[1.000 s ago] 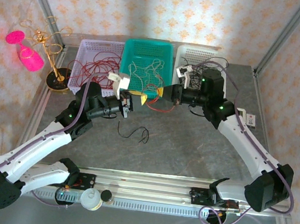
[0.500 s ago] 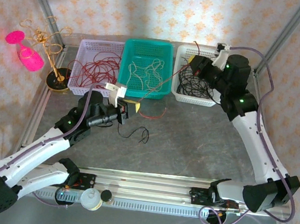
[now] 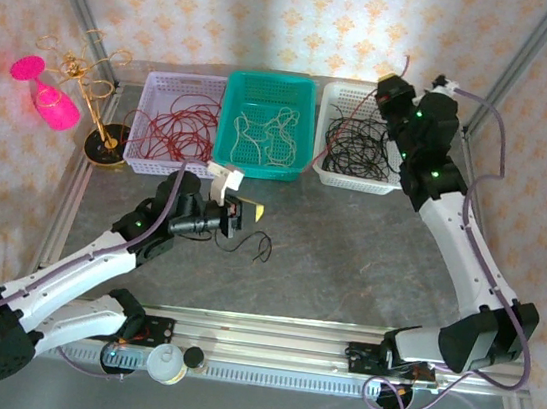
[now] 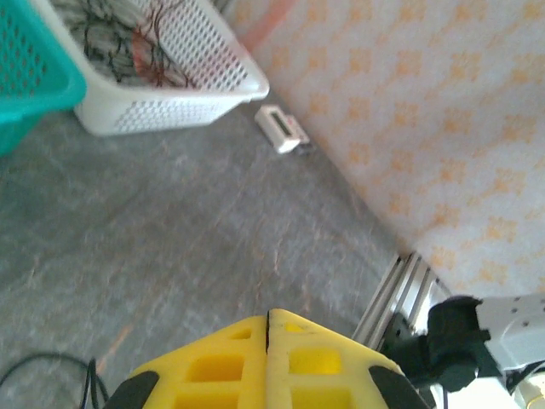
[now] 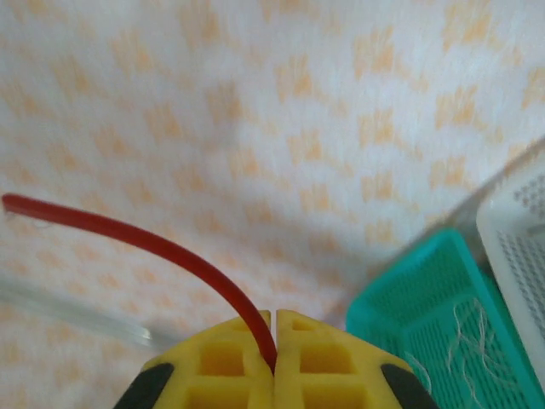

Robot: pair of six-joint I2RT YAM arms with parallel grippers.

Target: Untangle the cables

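Three baskets: lilac (image 3: pixel 184 79), teal (image 3: pixel 270 79) and white (image 3: pixel 357 183), side by side at the table's (image 3: pixel 346 265) far edge
Lilac: red cables (image 3: pixel 175 123) heaped inside
Teal: white cables (image 3: pixel 268 128)
White: black cables (image 3: pixel 357 145), a few red strands among them
Right gripper (image 3: pixel 383 84) (image 5: pixel 272 328): high over the white basket's far rim, yellow pads pinched on a red cable (image 5: pixel 153 243) that arcs up and off to the left
Left gripper (image 3: pixel 250 211) (image 4: pixel 268 319): well above the table before the teal basket, pads pressed together, nothing between them
Black cable (image 3: pixel 253 245): loose loop on the table, just beside the left gripper
White box (image 4: pixel 283 129): by the table's right edge, print too blurred to read
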